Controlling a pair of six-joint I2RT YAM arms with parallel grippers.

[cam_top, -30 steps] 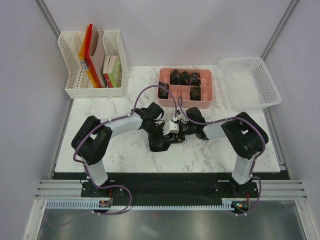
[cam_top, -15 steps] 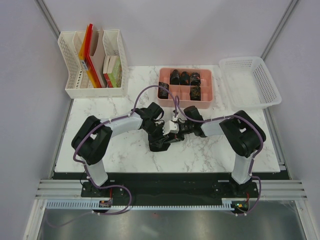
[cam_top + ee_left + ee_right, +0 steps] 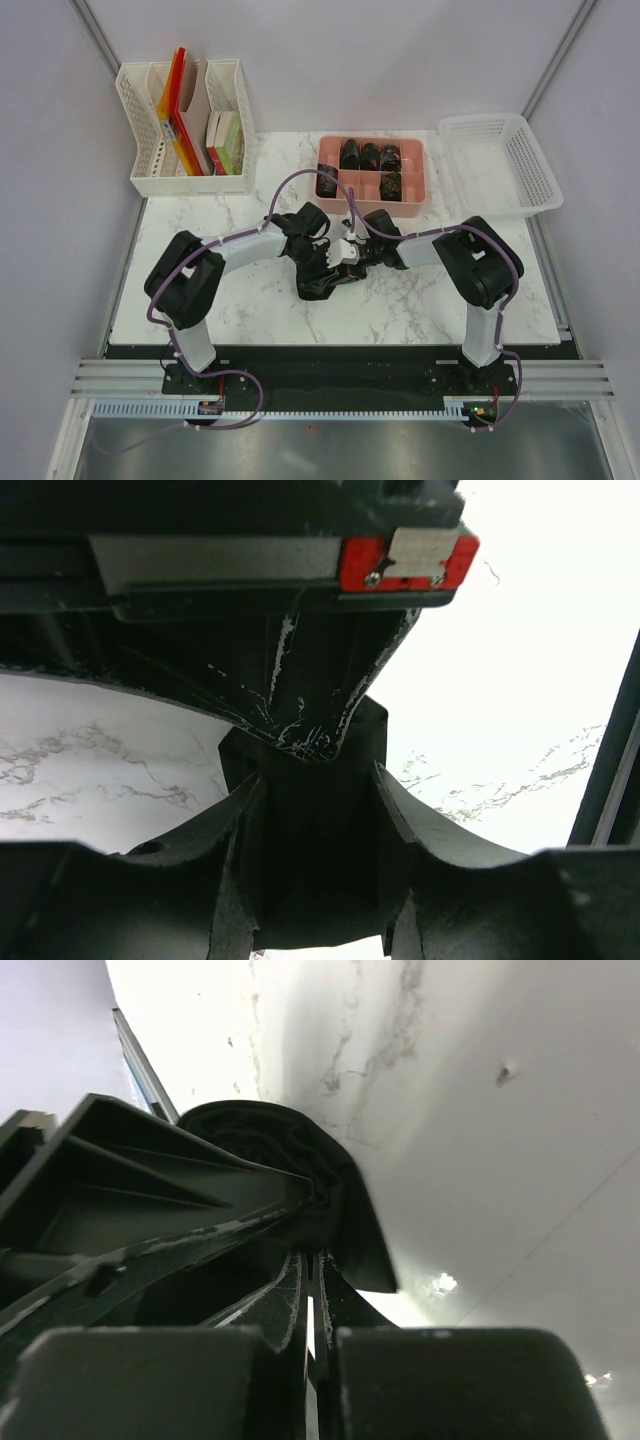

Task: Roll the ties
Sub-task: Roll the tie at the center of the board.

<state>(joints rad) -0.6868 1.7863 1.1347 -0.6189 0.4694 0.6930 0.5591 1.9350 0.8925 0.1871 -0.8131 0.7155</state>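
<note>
A dark tie (image 3: 316, 288) lies bunched on the marble table (image 3: 230, 300) at the centre, where both grippers meet. My left gripper (image 3: 325, 268) comes in from the left; in the left wrist view its fingers (image 3: 235, 830) flank the tie (image 3: 315, 870), which fills the gap between them. My right gripper (image 3: 338, 262) comes in from the right and is shut. In the right wrist view its tips (image 3: 312, 1255) sit at a fold of the tie (image 3: 350, 1220); whether they pinch fabric is hidden. Several rolled ties (image 3: 368, 156) sit in a pink tray (image 3: 372, 210).
The pink tray stands just behind the grippers. A white basket (image 3: 500, 165) is at the back right, and a white file rack (image 3: 185, 130) with folders and boxes at the back left. The right gripper's body (image 3: 300, 700) hangs close over the left fingers.
The right arm has slid left, and its gripper has shut over the tie. The left arm and the tie have barely shifted.
</note>
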